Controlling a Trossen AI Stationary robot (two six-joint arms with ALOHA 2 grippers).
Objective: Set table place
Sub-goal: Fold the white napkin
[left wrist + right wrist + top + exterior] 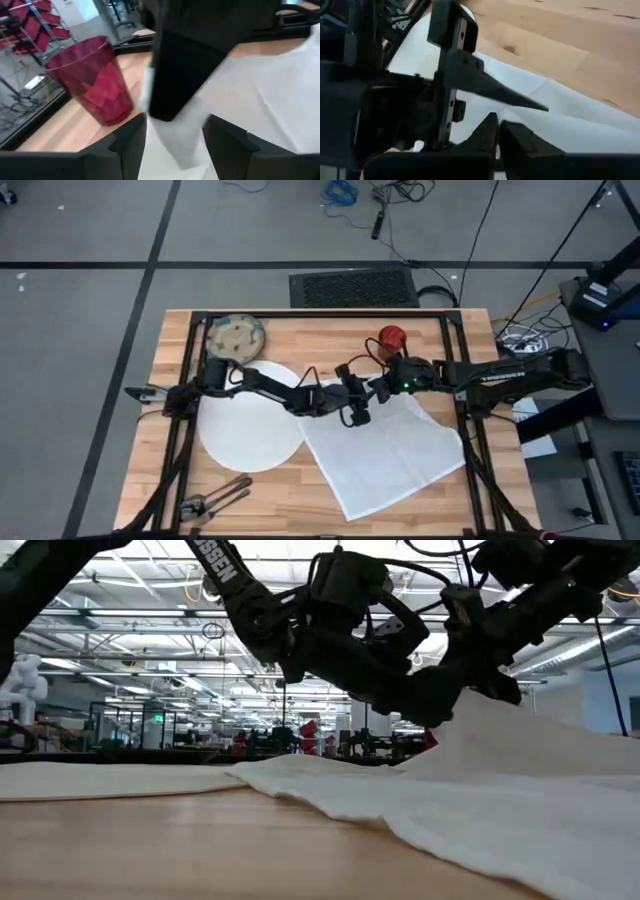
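Beneath both grippers, the white cloth napkin lies skewed on the table. Right gripper pinches its edge; left gripper hovers spread.

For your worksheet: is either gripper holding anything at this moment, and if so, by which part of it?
The right gripper is shut on the white napkin, pinching its far edge near the red cup, lifting it slightly. The left gripper is open around the same raised cloth, not yet pinching.

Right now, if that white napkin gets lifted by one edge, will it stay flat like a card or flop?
Probably flop: the napkin already rises in a soft peak under the right hand in the low view. It also looks light, and its wrinkles suggest it would bunch rather than slide.
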